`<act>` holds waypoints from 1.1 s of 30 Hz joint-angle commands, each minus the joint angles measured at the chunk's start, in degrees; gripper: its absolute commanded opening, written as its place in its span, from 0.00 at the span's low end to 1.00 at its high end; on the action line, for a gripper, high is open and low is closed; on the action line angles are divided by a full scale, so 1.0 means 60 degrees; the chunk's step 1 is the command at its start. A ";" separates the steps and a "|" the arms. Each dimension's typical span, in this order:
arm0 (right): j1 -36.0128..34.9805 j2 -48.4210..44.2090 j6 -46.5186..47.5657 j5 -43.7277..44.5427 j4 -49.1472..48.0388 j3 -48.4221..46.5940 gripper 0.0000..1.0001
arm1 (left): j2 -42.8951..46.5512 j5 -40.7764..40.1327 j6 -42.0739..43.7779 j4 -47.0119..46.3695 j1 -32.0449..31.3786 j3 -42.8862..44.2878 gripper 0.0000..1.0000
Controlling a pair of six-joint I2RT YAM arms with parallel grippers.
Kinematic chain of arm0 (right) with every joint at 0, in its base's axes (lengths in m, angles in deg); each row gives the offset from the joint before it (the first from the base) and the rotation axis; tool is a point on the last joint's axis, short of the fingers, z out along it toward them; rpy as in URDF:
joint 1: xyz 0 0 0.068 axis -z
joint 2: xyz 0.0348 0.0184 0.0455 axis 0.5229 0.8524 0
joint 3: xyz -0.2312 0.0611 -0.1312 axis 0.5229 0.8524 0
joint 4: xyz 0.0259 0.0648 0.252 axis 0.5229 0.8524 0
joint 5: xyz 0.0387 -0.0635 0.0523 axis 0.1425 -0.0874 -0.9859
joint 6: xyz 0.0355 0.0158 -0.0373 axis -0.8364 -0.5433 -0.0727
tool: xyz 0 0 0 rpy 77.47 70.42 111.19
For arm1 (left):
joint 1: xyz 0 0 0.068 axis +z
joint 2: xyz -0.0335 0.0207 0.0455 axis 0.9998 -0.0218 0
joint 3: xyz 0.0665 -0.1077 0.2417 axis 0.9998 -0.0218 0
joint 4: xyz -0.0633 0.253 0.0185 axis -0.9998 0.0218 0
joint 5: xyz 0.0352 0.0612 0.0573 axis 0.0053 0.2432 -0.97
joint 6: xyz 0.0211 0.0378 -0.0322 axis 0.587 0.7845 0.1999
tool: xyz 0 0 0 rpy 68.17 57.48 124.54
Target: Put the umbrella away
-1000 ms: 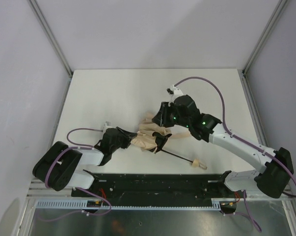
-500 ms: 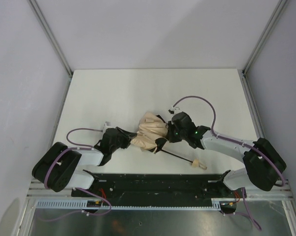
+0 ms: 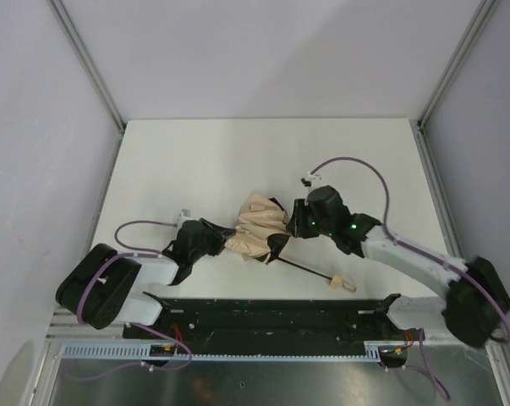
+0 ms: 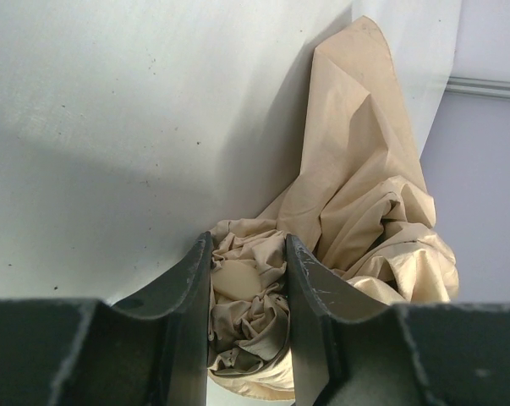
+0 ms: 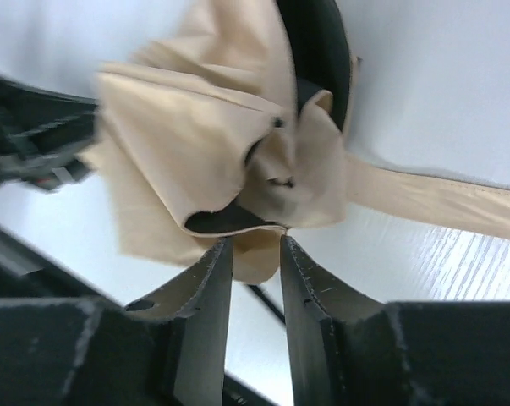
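- Lying on the white table (image 3: pixel 195 161), near its front edge, the umbrella (image 3: pixel 256 234) sits between the two arms.
- Its tan-beige canopy (image 3: pixel 263 222) is crumpled into a loose bundle, not neatly folded.
- The thin black shaft (image 3: pixel 305 268) runs out from the bundle toward the right front and ends in the pale knob handle (image 3: pixel 342 283), which rests on the table apart from both grippers.
- The left gripper (image 4: pixel 248 254) is at the bundle's left end. Wadded fabric fills the gap between its fingers (image 4: pixel 191 304) and touches both, so it is clamped on the canopy.
- The right gripper (image 5: pixel 255 245) is at the bundle's right side, its jaws a narrow way apart. A fold of cloth lies right at the tips, and I cannot tell whether they pinch it.
- A flat tan strip (image 5: pixel 441 203) stretches from the bundle across the table in the right wrist view.
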 commanded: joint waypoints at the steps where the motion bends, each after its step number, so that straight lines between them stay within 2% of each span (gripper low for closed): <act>1: -0.0175 -0.2177 -0.1014 -0.0025 0.2013 -0.0677 0.38 | -0.0193 -0.0336 0.0823 0.0259 -0.0042 -0.0001 0.00; 2: -0.0124 -0.2450 -0.1245 0.0209 0.2386 -0.0676 0.44 | -0.0216 -0.0309 0.0828 0.0264 -0.0042 0.0013 0.00; 4: 0.0215 -0.2789 -0.2030 0.0568 0.2988 -0.0625 0.65 | -0.0241 -0.0251 0.0840 0.0267 -0.0046 0.0057 0.00; 6: 0.0856 -0.2867 -0.3596 0.0577 0.3189 -0.0396 0.84 | -0.0251 -0.0200 0.0835 0.0261 -0.0043 0.0075 0.00; 7: 0.1168 -0.2838 -0.4331 0.0429 0.3084 -0.0221 0.90 | -0.0260 -0.0182 0.0842 0.0265 -0.0042 0.0088 0.00; 10: 0.1912 -0.2471 -0.6246 0.0286 0.2567 0.0300 0.98 | -0.0271 -0.0190 0.0829 0.0281 -0.0057 0.0093 0.00; 13: 0.2309 -0.1775 -0.7002 0.0209 0.1947 0.0503 0.99 | -0.0240 -0.0156 0.0815 0.0283 -0.0057 0.0091 0.00; 20: 0.2048 0.0722 -0.8513 -0.1035 0.0114 0.0846 0.86 | -0.0111 -0.0150 0.0780 0.0275 -0.0067 0.0057 0.00; 27: 0.1684 0.1934 -0.9136 -0.0122 -0.1300 0.1236 0.76 | -0.0080 -0.0110 0.0878 0.0283 -0.0093 0.0017 0.00; 29: 0.1828 0.2346 -0.8874 -0.0061 -0.1959 0.1263 0.65 | -0.0090 -0.0055 0.0933 0.0283 -0.0091 0.0003 0.00; 33: 0.2365 0.3076 -0.7782 -0.0116 -0.3581 0.1261 0.20 | -0.0051 -0.0032 0.1039 0.0272 -0.0086 -0.0022 0.00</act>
